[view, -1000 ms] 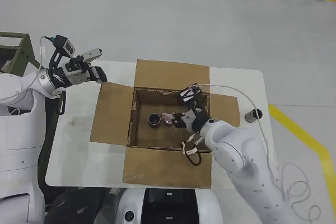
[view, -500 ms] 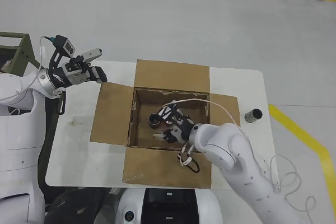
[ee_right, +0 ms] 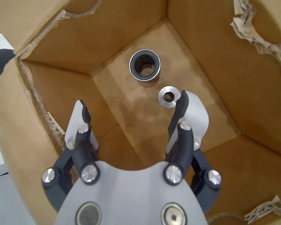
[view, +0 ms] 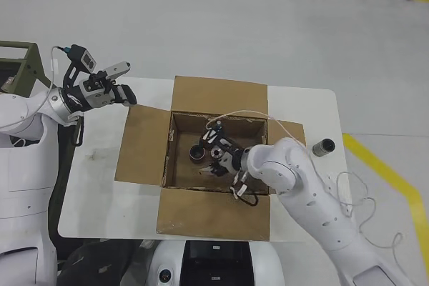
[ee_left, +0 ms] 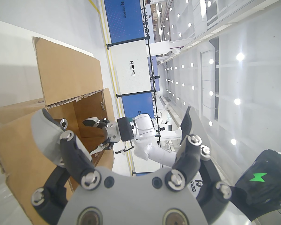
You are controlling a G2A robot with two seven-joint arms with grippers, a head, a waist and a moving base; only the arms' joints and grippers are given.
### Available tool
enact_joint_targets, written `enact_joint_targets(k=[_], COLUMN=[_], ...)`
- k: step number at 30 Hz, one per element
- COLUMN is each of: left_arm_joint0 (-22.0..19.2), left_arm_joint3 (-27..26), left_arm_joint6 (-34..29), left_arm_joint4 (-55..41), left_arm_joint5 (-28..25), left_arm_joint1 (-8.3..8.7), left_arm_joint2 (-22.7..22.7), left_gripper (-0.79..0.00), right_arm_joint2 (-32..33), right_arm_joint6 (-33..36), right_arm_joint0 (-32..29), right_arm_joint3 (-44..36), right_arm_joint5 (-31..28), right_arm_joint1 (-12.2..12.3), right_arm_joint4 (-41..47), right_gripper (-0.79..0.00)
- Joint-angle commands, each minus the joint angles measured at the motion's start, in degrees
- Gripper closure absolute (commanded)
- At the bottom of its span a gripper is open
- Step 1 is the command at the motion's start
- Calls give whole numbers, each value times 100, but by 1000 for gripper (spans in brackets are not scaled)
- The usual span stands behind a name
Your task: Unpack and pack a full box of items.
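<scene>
White table [view: 100,186] carries an open cardboard box [view: 168,154] at its middle, all four flaps folded out flat and the torn corrugated edges visible along the box rim [ee_right: 248,24]. Everything else is placed relative to the box. The right gripper [view: 213,154] is down inside the box, above the floor and nearer the robot-side wall. Its fingers are spread wide with nothing between them [ee_right: 133,100]. The left wrist view also catches it, over the box's wall [ee_left: 68,76], fingers apart [ee_left: 91,136]. The left gripper [view: 125,82] sits outside the box, beyond the far corner of the left flap and over the table's left part. It is also wide open and empty [ee_left: 114,115], and it is turned sideways toward the box. A black sleeve [ee_right: 144,67], a short hollow ring with a thin silver rim, stands upright on the box floor in the left half, open end up [view: 198,152]. A small dark cylinder [view: 322,147] is outside the box, just past the right flap on the table. A silver part with a deep hole stands on the box floor just beside the black sleeve. One right fingertip [ee_right: 183,97] overlaps its edge in the wrist view; cannot tell if they touch.
</scene>
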Motion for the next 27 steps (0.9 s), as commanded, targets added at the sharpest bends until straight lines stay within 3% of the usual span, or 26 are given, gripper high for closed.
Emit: enact_joint_targets(k=[1, 27], left_arm_joint0=[0, 0], left_arm_joint3=[0, 0], left_arm_joint6=[0, 0], left_arm_joint4=[0, 0], left_arm_joint5=[0, 0], left_arm_joint1=[0, 0], left_arm_joint2=[0, 0], left_gripper=[-785, -785], right_arm_joint2=[-48, -702], right_arm_joint6=[-32, -583], right_arm_joint0=[73, 659], right_arm_joint3=[155, 1662], right_arm_joint5=[34, 255], right_arm_joint1=[-9, -222], right_arm_joint4=[-81, -428], right_gripper=[-708, -677])
